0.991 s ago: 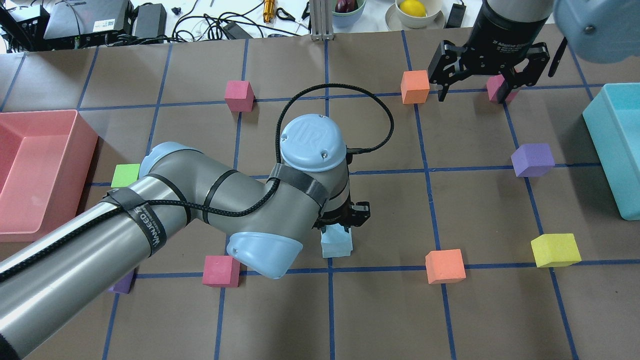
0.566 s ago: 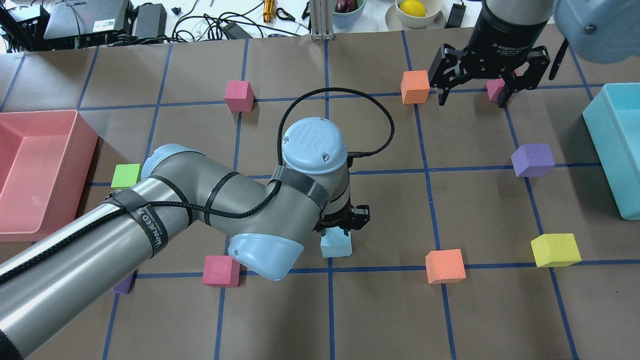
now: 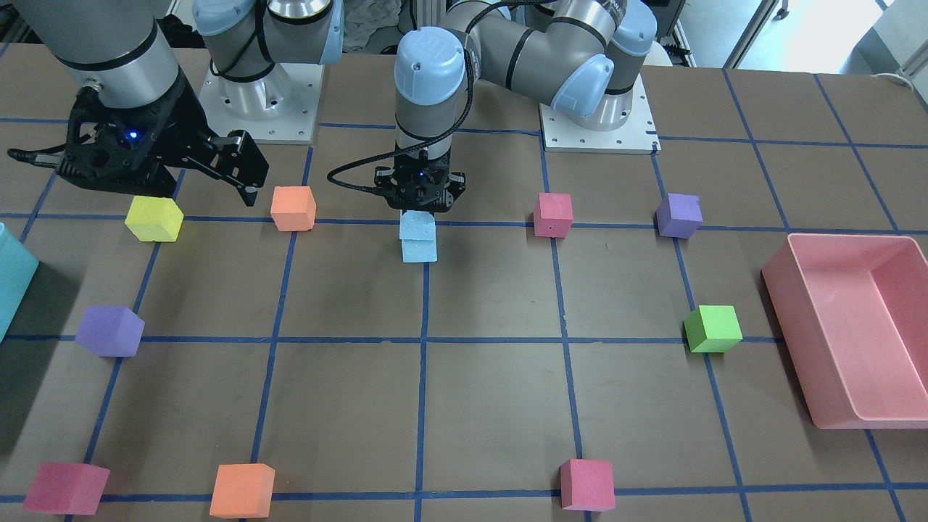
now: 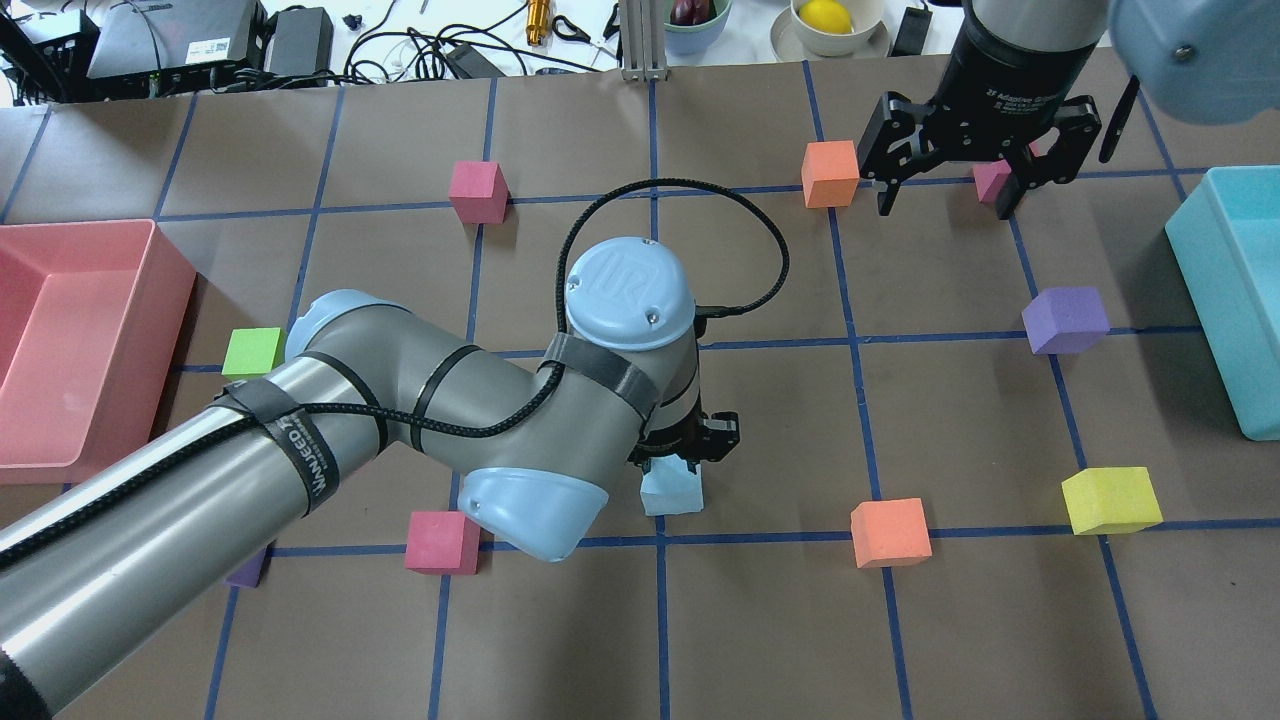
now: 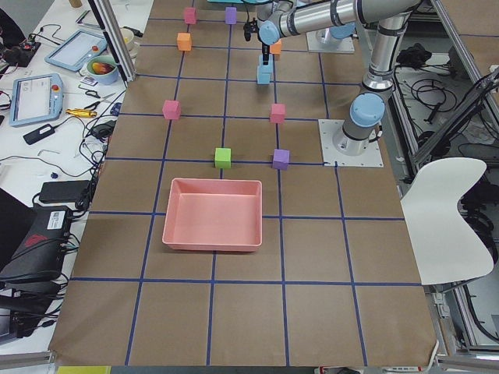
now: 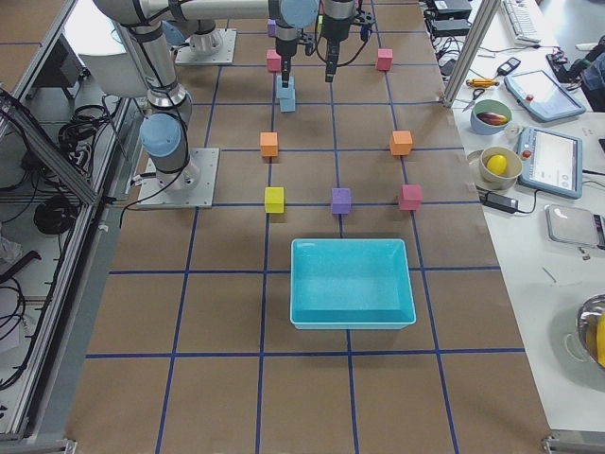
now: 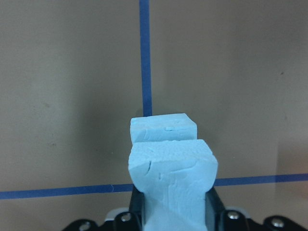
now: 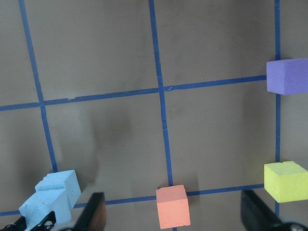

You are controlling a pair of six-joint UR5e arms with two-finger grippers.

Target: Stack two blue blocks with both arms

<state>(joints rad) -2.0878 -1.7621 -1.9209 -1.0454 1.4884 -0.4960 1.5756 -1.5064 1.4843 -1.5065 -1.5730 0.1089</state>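
Position: the two blue blocks stand stacked near the table's [image 4: 960,420] middle, on a blue tape line, close to a crossing. The lower block [image 3: 420,251] rests on the table and the upper block [image 3: 417,225] sits on it. The stack's long axis is vertical. Side faces run roughly square to the grid, and the edges are not quite flush.

Left gripper [image 3: 420,208]: points straight down, fingers pinching the upper block on two opposite sides.

Right gripper [image 4: 945,203]: fingers spread wide, nothing between them. It hangs high over the table, towards the teal box, well apart from the stack.

Surroundings: an orange cube [image 4: 890,532] and a magenta cube [image 4: 442,541] flank the stack, both apart from it. A pink tray [image 4: 165,262] and a teal box [image 4: 1195,250] lie at the table ends.

Materials: the blocks are pale foam cubes with rough, pitted faces; the upper block's face shows a crack in the left wrist view. The table is matt brown with a blue grid.
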